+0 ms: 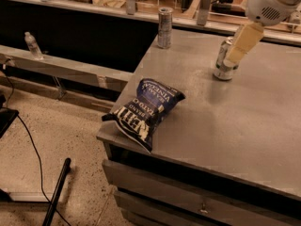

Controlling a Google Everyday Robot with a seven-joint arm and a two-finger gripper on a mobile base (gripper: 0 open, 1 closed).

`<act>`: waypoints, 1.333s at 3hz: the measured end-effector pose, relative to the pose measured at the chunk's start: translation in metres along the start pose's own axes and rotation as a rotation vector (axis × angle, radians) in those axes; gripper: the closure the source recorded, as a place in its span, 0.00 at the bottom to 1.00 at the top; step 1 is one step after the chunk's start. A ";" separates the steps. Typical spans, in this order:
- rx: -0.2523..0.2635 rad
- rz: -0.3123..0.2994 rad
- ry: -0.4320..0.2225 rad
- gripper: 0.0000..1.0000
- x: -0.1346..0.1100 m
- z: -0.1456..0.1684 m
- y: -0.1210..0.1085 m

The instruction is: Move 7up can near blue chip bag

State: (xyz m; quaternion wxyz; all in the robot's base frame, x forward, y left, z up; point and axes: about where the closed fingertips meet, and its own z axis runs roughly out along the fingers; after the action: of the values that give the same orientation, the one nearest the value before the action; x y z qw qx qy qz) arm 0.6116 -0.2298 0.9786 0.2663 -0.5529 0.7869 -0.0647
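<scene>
Jaws by 7up can [222, 72] on grey table [244, 126], speckled floor [70, 126]

A grey metal counter [244, 126] with drawers stands on speckled beige floor [75, 140], where a thin black cable [32, 147] trails. A long grey ledge [70, 67] adjoins it. The cream gripper [239, 54] hangs above the counter's far side.

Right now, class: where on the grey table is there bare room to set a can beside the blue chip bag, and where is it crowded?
Free: the table right of the blue chip bag, and the stretch between it and the 7up can. Crowded: the far edge, where the gripper hangs at that can, and around the slim can.
</scene>
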 end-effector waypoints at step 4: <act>-0.087 0.290 -0.147 0.18 0.032 0.066 -0.033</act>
State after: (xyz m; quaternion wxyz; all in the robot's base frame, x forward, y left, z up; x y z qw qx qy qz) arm 0.6643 -0.2583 0.9245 0.3056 -0.4476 0.8390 0.0492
